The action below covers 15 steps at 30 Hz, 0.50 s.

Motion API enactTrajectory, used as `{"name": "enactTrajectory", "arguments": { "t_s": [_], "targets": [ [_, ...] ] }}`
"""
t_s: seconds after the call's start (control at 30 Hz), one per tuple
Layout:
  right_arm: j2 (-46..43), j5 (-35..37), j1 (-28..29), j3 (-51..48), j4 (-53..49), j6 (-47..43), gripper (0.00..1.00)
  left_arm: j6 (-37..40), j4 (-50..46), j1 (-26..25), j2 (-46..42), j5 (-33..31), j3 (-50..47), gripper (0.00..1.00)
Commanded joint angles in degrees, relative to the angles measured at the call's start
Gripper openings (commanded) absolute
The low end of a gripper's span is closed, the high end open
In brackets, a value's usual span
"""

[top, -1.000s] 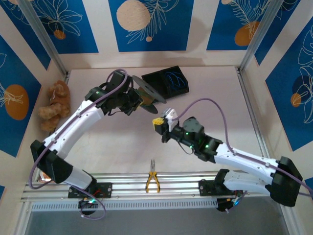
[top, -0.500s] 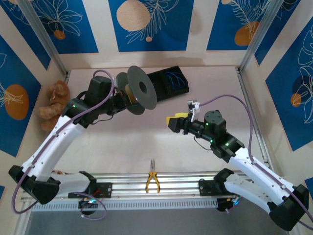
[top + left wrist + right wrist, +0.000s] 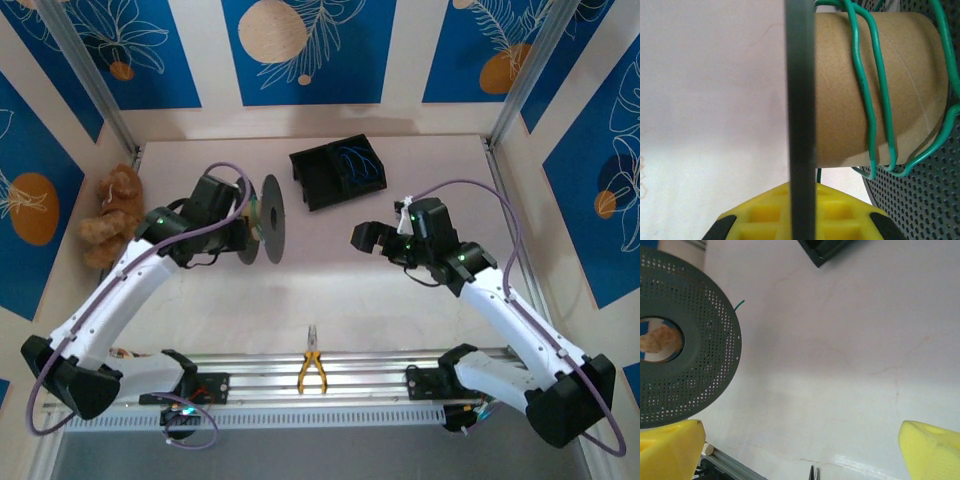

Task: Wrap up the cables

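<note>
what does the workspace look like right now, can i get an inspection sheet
surface: pale table, faint scuff marks
job's things: green cable, a few loose turns on the cardboard core of the spool; blue wires in the black box
clutter: pliers on the front rail; plush toy at left
grippers: left gripper shut on a spool flange; right gripper open, holding nothing
cables: lilac cords loop along both arms
surroundings: blue and cream panels

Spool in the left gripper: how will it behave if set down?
Likely rolls: the spool has round flanges, held upright. Probably light: cardboard core, perforated flanges. The green wire sits loose, so it may slip off.
</note>
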Motion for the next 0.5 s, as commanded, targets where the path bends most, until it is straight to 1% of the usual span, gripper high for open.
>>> {"name": "enactTrajectory", "arguments": {
  "t_s": [0.0,0.13,0.2,0.3,0.47],
  "targets": [
    [0.1,-0.9,-2.4,1.6,-3.3,-0.6,0.99,2.5,2.4,-0.7,2.1,-3.2,0.0,0.0],
    [0.9,-8.8,-7.3,-0.5,1.6,-5.2,1.0,2.3,3.2,-2.1,6.4,-4.2,0.9,0.0],
    [2.7,-11.3,-9.9,0.5,1.2,-6.9,0.96,2.3,2.9,-3.3,8.5,-5.9,2.1,0.0],
    [6.6,-11.2,-11.2,3.1,-0.5,-10.0,0.9,2.0,4.1,-4.3,10.7,-6.1,2.5,0.0],
    [13.3,-9.2,-11.5,8.2,-0.9,-13.7,0.8,1.4,5.7,-6.0,15.2,-5.6,3.9,0.0]
  ]
}}
